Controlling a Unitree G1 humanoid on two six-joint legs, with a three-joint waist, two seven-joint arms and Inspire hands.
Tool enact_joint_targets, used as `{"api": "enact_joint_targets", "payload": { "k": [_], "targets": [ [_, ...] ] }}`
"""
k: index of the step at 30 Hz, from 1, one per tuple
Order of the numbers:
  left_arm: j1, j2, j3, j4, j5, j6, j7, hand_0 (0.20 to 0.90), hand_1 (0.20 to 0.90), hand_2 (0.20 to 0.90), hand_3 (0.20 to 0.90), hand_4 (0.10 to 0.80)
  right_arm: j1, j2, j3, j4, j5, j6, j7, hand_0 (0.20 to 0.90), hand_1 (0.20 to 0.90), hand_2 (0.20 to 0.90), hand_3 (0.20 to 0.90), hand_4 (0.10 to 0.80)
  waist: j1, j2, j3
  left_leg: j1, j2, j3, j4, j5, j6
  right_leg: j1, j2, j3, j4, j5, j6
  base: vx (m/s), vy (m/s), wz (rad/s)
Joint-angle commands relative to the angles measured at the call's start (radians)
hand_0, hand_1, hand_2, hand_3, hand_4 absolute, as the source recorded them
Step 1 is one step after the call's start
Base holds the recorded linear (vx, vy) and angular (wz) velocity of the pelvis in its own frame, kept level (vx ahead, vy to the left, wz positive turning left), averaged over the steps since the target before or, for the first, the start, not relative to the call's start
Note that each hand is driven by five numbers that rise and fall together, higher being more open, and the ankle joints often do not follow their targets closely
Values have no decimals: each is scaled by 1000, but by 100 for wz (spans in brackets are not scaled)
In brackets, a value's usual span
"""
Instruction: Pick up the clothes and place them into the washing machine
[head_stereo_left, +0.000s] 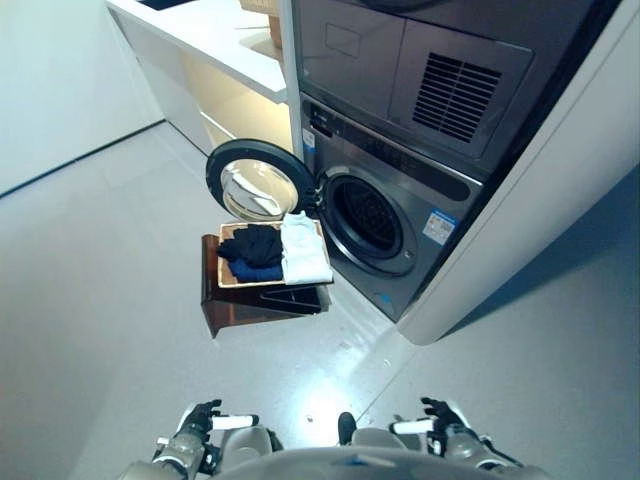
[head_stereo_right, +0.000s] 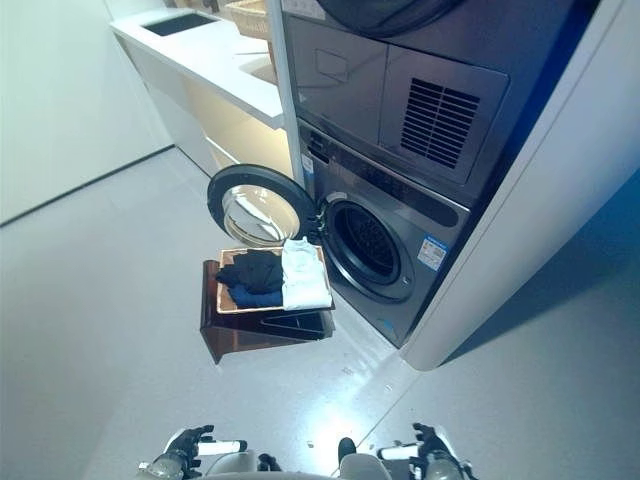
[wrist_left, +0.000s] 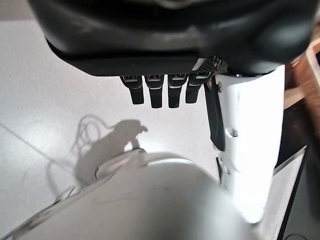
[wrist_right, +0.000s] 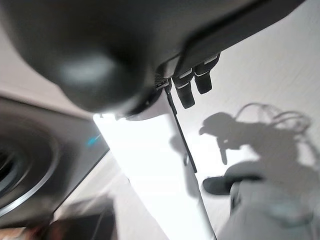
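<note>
Both hands hang low at the bottom edge of the head views, well apart from the laundry: the left hand (head_stereo_left: 197, 420) at lower left and the right hand (head_stereo_left: 440, 415) at lower right, each dark with a white-covered thumb. In each wrist view the fingers (wrist_left: 152, 92) extend straight and relaxed, grasping nothing, with pale grey floor (head_stereo_left: 90, 300) beyond them. Farther out stands a dark brown wooden stand (head_stereo_left: 240, 305) on the floor, carrying a shallow light-wood tray (head_stereo_left: 228, 280). In the tray lie the clothes: a black garment (head_stereo_left: 255, 243) on top of a dark blue garment (head_stereo_left: 258, 271), and beside them, on the machine side, a folded white garment (head_stereo_left: 303, 250). Just beyond the tray is the silver-grey front-loading washing machine (head_stereo_left: 400, 190), its round glass door (head_stereo_left: 255, 180) swung fully open toward the robot's left and its drum opening (head_stereo_left: 368, 215) exposed. A second grey appliance with a vent grille (head_stereo_left: 455, 95) sits stacked above it. A white countertop (head_stereo_left: 215, 35) runs along the left of the machine.
</note>
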Motion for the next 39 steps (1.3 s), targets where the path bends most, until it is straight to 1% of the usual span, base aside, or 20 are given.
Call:
{"api": "enact_joint_targets", "payload": {
  "k": [1, 3, 5, 7, 8, 11, 12, 15, 16, 17, 18, 19, 21, 23, 24, 25, 27, 28, 29, 39],
  "targets": [
    [32, -65, 13, 9, -24, -3, 13, 900, 900, 900, 900, 800, 15, -42, -3, 0, -19, 7, -42, 900, 900, 900, 900, 800, 10, 15, 5, -88, -41, -3, -68, 68, 92, 190, 83, 5, -40, -74, 53, 223, 76, 3],
    [45, -67, 25, 19, -37, -4, 10, 900, 900, 900, 900, 800, 14, -42, -3, 0, -17, 9, -39, 900, 900, 900, 900, 800, 25, 16, -4, -101, -37, -26, -149, 100, 89, 216, 90, 31, -45, -98, 57, 375, 169, 1],
    [51, -60, 32, 19, -46, -6, 12, 900, 900, 900, 900, 800, 10, -29, 10, -3, -22, 9, -35, 900, 900, 900, 900, 800, 40, 6, -24, -87, -18, 26, -158, 134, 97, 246, 78, 38, -36, -147, 64, 449, 275, -59],
    [44, -55, 35, 17, -47, -5, 13, 900, 900, 900, 900, 800, 3, -27, 18, -6, -24, 9, -33, 900, 900, 900, 900, 800, 45, -7, -31, -102, -23, 40, -119, 124, 104, 250, 63, 32, -20, -154, 72, 309, 197, -84],
    [34, -32, 46, 18, -40, -6, 14, 900, 900, 900, 900, 800, 0, -4, 29, -7, -31, 14, -24, 900, 900, 900, 900, 800, 57, -40, -44, -111, -29, 55, -44, 79, 121, 249, 31, 36, 27, -162, 91, 244, 129, -58],
    [25, -10, 54, 12, -33, -4, 15, 900, 900, 900, 900, 800, -13, 8, 36, -21, -30, 10, -21, 900, 900, 900, 900, 800, 74, -57, -52, -116, -22, 92, -14, 49, 134, 222, 19, 49, 64, -146, 106, 305, 182, -60],
    [13, 4, 47, 10, -13, -4, 17, 900, 900, 900, 900, 800, -19, 18, 41, -32, -28, 6, -17, 900, 900, 900, 900, 800, 73, -85, -65, -111, -39, 114, 3, 7, 142, 218, -3, 47, 84, -114, 137, 245, 148, -75],
    [0, 13, 41, 5, 0, -7, 14, 900, 900, 900, 900, 800, -20, 23, 40, -44, -17, 3, -11, 900, 900, 900, 900, 800, 72, -93, -71, -104, -42, 125, 7, -5, 156, 204, 4, 64, 114, -47, 152, 237, 156, -30],
    [0, 14, 31, 0, 20, -9, 3, 900, 900, 900, 900, 800, -11, 31, 38, -41, -16, 2, -3, 900, 900, 900, 900, 800, 68, -102, -83, -75, -62, 130, -4, -29, 173, 190, 3, 64, 182, 30, 181, 159, 107, 5],
    [0, 14, 31, 0, 20, -9, 3, 900, 900, 900, 900, 800, -11, 31, 38, -41, -16, 2, -3, 900, 900, 900, 900, 800, 68, -102, -83, -75, -62, 131, -4, -29, 173, 190, 2, 65, 182, 30, 181, 281, 224, 9],
    [-4, 16, 19, -8, 35, -9, -4, 900, 900, 900, 900, 800, -5, 35, 42, -38, -26, 5, 8, 900, 900, 900, 900, 800, 59, -89, -71, -28, -70, 132, -26, -44, 191, 124, 7, 40, 338, 129, 212, 162, 162, 2],
    [-8, 19, 15, -11, 42, -6, -7, 900, 900, 900, 900, 800, -6, 36, 45, -37, -28, 6, 12, 900, 900, 900, 900, 800, 46, -76, -57, -1, -69, 119, -47, -42, 193, 86, 29, 42, 395, 132, 218, 226, 218, 5],
    [-12, 20, 10, -9, 47, -4, -9, 900, 900, 900, 900, 800, -6, 36, 44, -38, -27, 4, 13, 900, 900, 900, 900, 800, 33, -57, -48, 22, -63, 109, -73, -34, 189, 35, 57, 49, 421, 103, 210, 114, 100, 8],
    [-10, 27, 7, 1, 55, -5, -6, 900, 900, 900, 900, 800, 12, 45, 40, -36, -23, 4, 14, 900, 900, 900, 900, 800, 14, -10, -26, 106, -35, 89, -152, -9, 168, -47, 58, 0, 273, -43, 145, 207, 57, 11],
    [-9, 27, 7, 1, 55, -5, -6, 900, 900, 900, 900, 800, 12, 45, 41, -36, -23, 4, 14, 900, 900, 900, 900, 800, 12, -10, -22, 113, -36, 86, -154, -8, 168, -40, 57, -2, 271, -44, 145, 243, -35, 0],
    [-10, 29, 3, 3, 57, -4, -3, 900, 900, 900, 900, 800, 18, 52, 48, -39, -34, 8, 16, 900, 900, 900, 900, 800, 6, -7, -14, 149, -28, 90, -169, -18, 153, -104, 30, -62, 117, 1, 146, 102, -48, -13],
    [-10, 27, 4, 2, 55, -4, -2, 900, 900, 900, 900, 800, 20, 54, 49, -40, -35, 7, 16, 900, 900, 900, 900, 800, -3, -15, -7, 162, -29, 88, -169, -22, 148, -90, 19, -70, 57, 27, 152, 111, -83, -12],
    [-22, 31, -1, 1, 62, -11, 1, 900, 900, 900, 900, 800, 19, 55, 54, -36, -34, 7, 18, 900, 900, 900, 900, 800, -17, -25, -2, 169, -35, 68, -155, -27, 148, -70, 27, -5, 58, 24, 144, 167, -146, 7],
    [-22, 19, -1, 7, 52, -7, 2, 900, 900, 900, 900, 800, 14, 57, 59, -28, -38, 9, 16, 900, 900, 900, 900, 800, 0, -32, -8, 184, -31, 73, -141, -45, 146, -38, 31, 1, 51, 18, 133, 173, -150, 54],
    [-9, -11, -44, -2, 83, -10, -11, 900, 900, 900, 900, 800, 21, 18, 35, -27, -26, 1, 20, 900, 900, 900, 900, 800, -8, -20, -80, 236, -39, 36, -169, -55, 131, 96, 41, -47, -49, 4, 108, 115, -63, 28]
  ]
}}
